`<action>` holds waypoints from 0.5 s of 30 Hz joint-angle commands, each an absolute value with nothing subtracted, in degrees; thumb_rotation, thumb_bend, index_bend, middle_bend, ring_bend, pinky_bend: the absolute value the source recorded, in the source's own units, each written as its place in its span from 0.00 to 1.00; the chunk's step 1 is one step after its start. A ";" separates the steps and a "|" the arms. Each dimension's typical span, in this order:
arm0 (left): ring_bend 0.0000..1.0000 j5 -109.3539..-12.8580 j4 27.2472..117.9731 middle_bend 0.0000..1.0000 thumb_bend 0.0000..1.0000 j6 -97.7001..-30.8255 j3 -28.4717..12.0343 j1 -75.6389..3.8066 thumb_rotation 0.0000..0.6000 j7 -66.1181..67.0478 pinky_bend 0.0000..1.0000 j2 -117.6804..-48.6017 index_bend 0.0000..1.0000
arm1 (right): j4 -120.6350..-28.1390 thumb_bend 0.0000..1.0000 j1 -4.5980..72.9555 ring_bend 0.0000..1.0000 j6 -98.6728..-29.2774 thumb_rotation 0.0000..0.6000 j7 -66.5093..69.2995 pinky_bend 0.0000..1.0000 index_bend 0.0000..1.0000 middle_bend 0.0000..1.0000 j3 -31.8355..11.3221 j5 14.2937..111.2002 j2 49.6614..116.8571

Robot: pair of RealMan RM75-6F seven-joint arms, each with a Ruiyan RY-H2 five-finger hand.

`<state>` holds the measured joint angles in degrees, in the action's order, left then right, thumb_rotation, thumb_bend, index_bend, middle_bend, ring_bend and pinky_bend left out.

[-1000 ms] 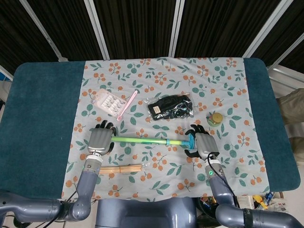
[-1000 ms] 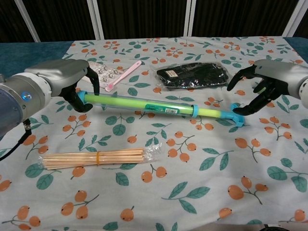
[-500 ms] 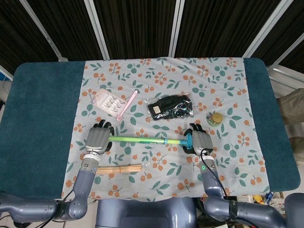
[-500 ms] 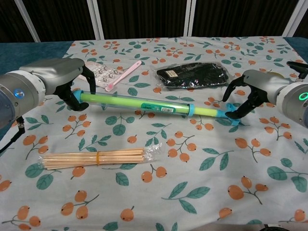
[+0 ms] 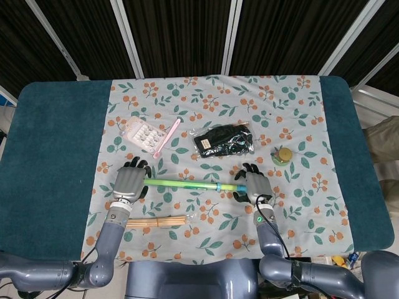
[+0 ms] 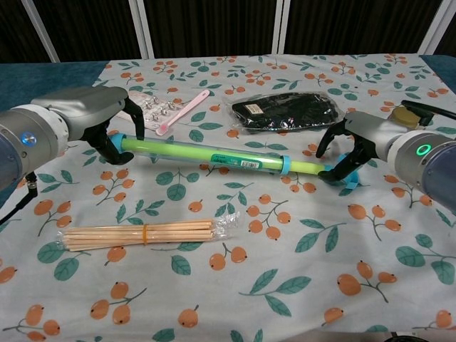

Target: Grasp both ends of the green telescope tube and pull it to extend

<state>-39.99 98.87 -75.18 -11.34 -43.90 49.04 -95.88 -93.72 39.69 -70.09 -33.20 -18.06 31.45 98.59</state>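
Right robot hand [image 6: 349, 153] moved inward, seemingly gripping green telescope tube [image 6: 206, 153], left robot hand [image 6: 107, 117] clamped on it.

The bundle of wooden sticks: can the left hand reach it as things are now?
Probably not at once. The left hand grips the end of the green telescope tube. The bundle of wooden sticks lies uncovered just nearer the robot, so releasing the tube should free the way.

One green telescope tube [image 5: 187, 184] lies on the surface [image 5: 56, 149], which carries one floral cloth [image 5: 212, 99]. There is one bundle of wooden sticks [image 5: 159, 221], one pink spoon [image 5: 167, 137], one card of small studs [image 5: 141, 133], one black packet [image 5: 223, 141] and one small round jar [image 5: 283, 155]. Two hands show: the left hand [image 5: 129, 183] and the right hand [image 5: 255, 185].
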 commanded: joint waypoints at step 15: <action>0.10 -39.48 98.14 0.23 0.42 -73.99 -11.49 -43.87 1.00 48.12 0.24 -95.52 0.55 | -90.23 0.24 39.98 0.02 -70.24 1.00 -32.99 0.16 0.44 0.09 -18.37 30.58 101.04</action>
<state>-39.50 98.14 -74.01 -11.49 -43.88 48.14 -95.53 -90.24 39.97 -70.25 -32.98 -18.35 30.59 101.02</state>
